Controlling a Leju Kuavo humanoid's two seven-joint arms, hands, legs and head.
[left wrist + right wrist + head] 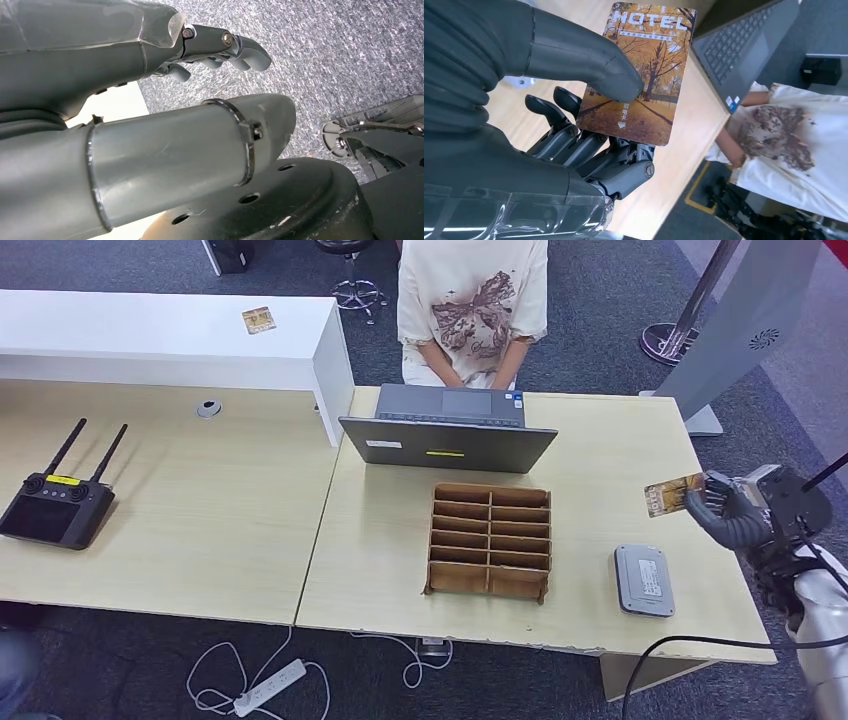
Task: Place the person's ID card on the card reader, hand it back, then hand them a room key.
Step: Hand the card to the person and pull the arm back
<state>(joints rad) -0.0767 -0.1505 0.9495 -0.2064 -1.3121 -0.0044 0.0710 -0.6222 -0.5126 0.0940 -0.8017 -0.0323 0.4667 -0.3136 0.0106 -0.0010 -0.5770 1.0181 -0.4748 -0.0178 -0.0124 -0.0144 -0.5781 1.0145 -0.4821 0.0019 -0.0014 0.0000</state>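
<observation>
right hand (735, 508) pinching a hotel card (672, 495) between thumb and fingers
it hangs over the table's (590, 455) right edge, card reader (643, 581) nearer, wooden tray (489, 540) left, person (472, 302) far; left hand (220, 47) down by the floor, fingers open, empty

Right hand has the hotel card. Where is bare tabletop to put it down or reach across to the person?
Bare table lies between the laptop and the right hand holding the hotel card; also between wooden organizer and card reader. Crowded: the middle, where laptop and organizer stand before the person.
</observation>
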